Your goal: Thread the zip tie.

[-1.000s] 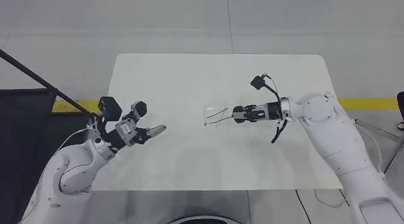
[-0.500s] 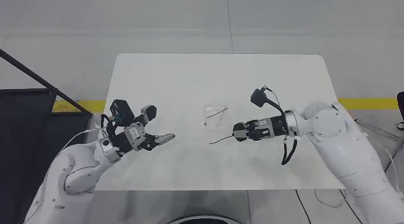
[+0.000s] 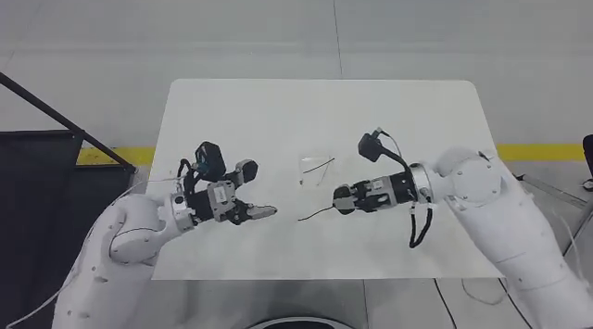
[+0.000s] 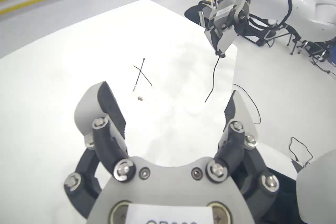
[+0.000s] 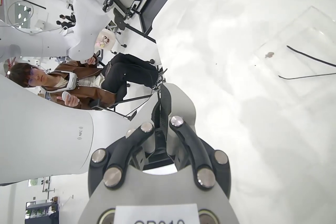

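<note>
We log: the right gripper point(image 3: 339, 198), clamped on one end of the zip tie point(image 3: 318, 209), has lifted it off the table point(image 3: 278, 107). The left gripper point(image 3: 258, 190), wide open and empty, has advanced toward the tie's free tip. We judge it is lining up to take that end for threading.

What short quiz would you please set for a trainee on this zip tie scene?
1. True or false: the left hand is open and holds nothing.
2. How many loose ties lie crossed on the table? A one, B two, C four.
3. Fill the gap: the right hand is shut on a thin black ____.
Key: 1 true; 2 B; 3 zip tie.
</note>
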`<action>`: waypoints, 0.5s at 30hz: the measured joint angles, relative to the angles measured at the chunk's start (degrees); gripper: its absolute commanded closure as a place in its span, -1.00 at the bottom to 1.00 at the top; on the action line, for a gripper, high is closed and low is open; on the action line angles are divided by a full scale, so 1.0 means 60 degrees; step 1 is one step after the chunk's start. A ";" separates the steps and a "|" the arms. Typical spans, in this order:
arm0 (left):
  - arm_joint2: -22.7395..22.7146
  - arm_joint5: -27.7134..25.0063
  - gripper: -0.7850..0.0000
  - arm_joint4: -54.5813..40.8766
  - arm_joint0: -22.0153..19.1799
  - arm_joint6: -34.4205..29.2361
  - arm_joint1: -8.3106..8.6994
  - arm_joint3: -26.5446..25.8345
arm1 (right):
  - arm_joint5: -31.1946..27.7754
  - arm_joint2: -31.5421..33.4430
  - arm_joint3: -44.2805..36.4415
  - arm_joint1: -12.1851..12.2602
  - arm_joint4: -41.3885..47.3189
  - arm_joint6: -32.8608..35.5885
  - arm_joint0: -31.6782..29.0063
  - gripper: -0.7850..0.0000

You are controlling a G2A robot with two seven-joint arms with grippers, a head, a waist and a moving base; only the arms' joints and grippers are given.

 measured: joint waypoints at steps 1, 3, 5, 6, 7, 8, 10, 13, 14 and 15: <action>0.0163 -0.0103 -1.00 -0.0081 -0.0195 -0.0170 0.0009 0.0123 | 0.0105 -0.0119 -0.0043 0.0012 0.0108 0.0105 0.0117 1.00; 0.0419 -0.0288 -1.00 -0.0265 -0.0433 -0.0361 0.0021 0.0321 | 0.0226 -0.0308 -0.0077 0.0028 0.0270 0.0224 0.0300 1.00; 0.0722 -0.0597 -1.00 -0.0536 -0.0650 -0.0646 0.0043 0.0514 | 0.0297 -0.0516 -0.0021 0.0043 0.0393 0.0297 0.0513 1.00; 0.0827 -0.0728 -1.00 -0.0634 -0.0729 -0.0778 0.0058 0.0578 | 0.0315 -0.0604 0.0017 0.0045 0.0419 0.0315 0.0600 1.00; 0.0936 -0.0861 -1.00 -0.0755 -0.0817 -0.0921 0.0078 0.0653 | 0.0341 -0.0727 0.0059 0.0044 0.0448 0.0340 0.0719 1.00; 0.1004 -0.0933 -0.99 -0.0850 -0.0871 -0.1002 0.0093 0.0703 | 0.0355 -0.0815 0.0091 0.0042 0.0470 0.0354 0.0807 1.00; 0.1151 -0.1069 -0.84 -0.1180 -0.0956 -0.1136 0.0127 0.0837 | 0.0375 -0.1017 0.0159 0.0034 0.0495 0.0376 0.0993 1.00; 0.1324 -0.1266 -0.38 -0.1862 -0.1098 -0.1436 0.0199 0.1065 | 0.0409 -0.1272 0.0250 0.0026 0.0463 0.0408 0.1242 1.00; 0.1373 -0.1333 -0.34 -0.2099 -0.1148 -0.1566 0.0227 0.1138 | 0.0406 -0.1339 0.0277 0.0022 0.0464 0.0404 0.1305 1.00; 0.1408 -0.1377 -0.33 -0.2305 -0.1197 -0.1694 0.0255 0.1199 | 0.0400 -0.1404 0.0300 0.0019 0.0470 0.0399 0.1360 1.00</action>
